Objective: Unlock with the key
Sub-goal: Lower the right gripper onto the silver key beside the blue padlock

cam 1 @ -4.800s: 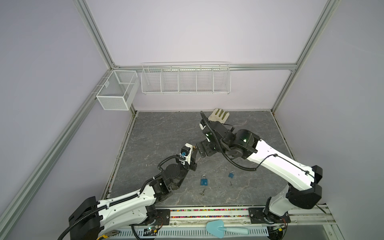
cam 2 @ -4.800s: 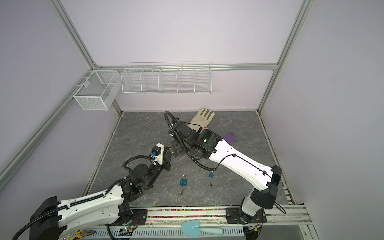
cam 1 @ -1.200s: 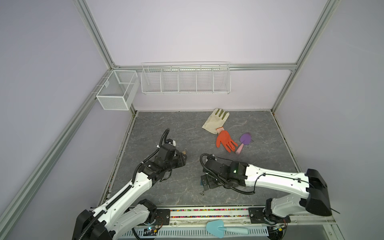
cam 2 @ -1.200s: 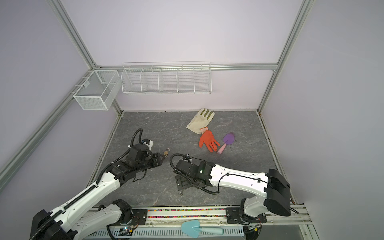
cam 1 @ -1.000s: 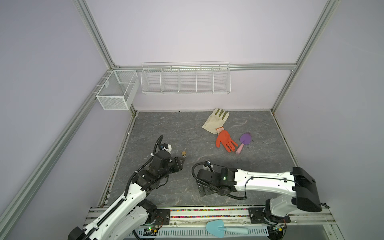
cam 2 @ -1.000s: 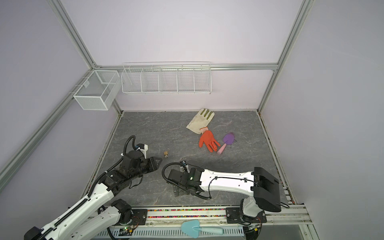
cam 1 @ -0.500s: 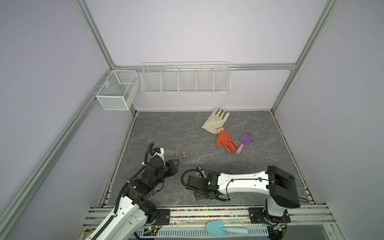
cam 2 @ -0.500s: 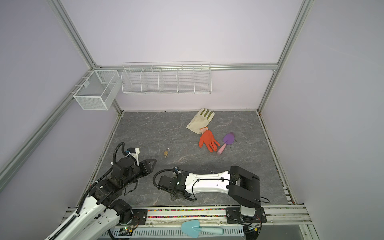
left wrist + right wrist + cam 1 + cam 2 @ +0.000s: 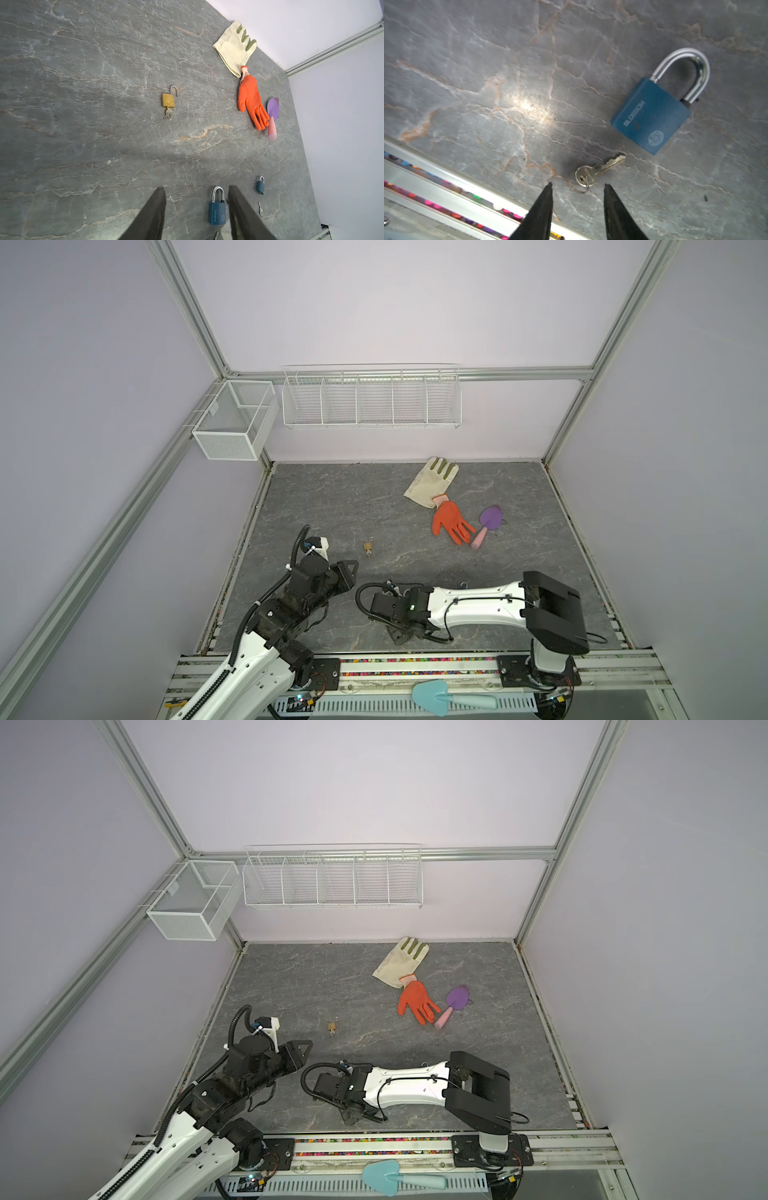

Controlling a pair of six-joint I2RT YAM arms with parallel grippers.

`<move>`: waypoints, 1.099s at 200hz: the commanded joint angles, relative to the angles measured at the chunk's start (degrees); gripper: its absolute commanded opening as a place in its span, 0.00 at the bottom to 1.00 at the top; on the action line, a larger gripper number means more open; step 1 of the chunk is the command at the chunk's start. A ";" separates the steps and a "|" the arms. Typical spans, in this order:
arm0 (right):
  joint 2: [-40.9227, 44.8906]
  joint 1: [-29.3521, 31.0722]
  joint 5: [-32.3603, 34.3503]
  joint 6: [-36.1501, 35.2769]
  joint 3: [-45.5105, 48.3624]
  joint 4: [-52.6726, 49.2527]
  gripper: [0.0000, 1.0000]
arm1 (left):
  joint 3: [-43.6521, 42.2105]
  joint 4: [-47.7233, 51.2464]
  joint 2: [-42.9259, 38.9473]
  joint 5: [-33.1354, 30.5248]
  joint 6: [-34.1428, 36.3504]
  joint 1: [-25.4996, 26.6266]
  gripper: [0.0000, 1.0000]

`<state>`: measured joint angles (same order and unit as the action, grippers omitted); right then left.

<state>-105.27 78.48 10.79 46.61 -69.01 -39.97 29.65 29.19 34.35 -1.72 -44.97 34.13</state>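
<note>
A blue padlock (image 9: 654,116) lies flat on the grey table with its shackle closed. Its loose silver key (image 9: 600,168) lies beside it. My right gripper (image 9: 577,185) is open just short of the key, whose ring lies between the fingertips. In both top views the right arm lies low by the front rail and hides this lock. My left gripper (image 9: 196,191) is open and empty, raised at the front left. A brass padlock (image 9: 168,100) lies apart with its shackle open and a key in it. A smaller blue padlock (image 9: 260,186) has its own key (image 9: 260,209) next to it.
A cream glove (image 9: 432,483), an orange glove (image 9: 451,522) and a purple trowel (image 9: 488,522) lie at the back right. Wire baskets (image 9: 372,402) hang on the back wall. The front rail (image 9: 446,191) runs close behind the right gripper; a teal trowel (image 9: 440,695) rests there.
Both arms have drawn back toward the front edge. The left gripper has moved away from the brass padlock. The right gripper has come down low by the blue padlock's key.
</note>
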 commanded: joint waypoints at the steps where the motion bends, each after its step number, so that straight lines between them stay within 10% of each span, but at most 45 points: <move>1: -1.26 -0.41 -0.43 -2.40 -0.64 -0.76 0.41 | 0.40 -0.12 0.69 -1.34 -0.64 0.04 0.49; 220: -3.27 -1.17 -0.27 -9.39 -1.39 -1.87 0.16 | 1.47 0.56 1.34 -3.18 -1.64 0.05 0.49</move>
<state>-107.70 77.34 10.04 38.09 -69.84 -39.99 29.67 29.19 35.64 -4.25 -45.50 34.13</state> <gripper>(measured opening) 0.169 0.491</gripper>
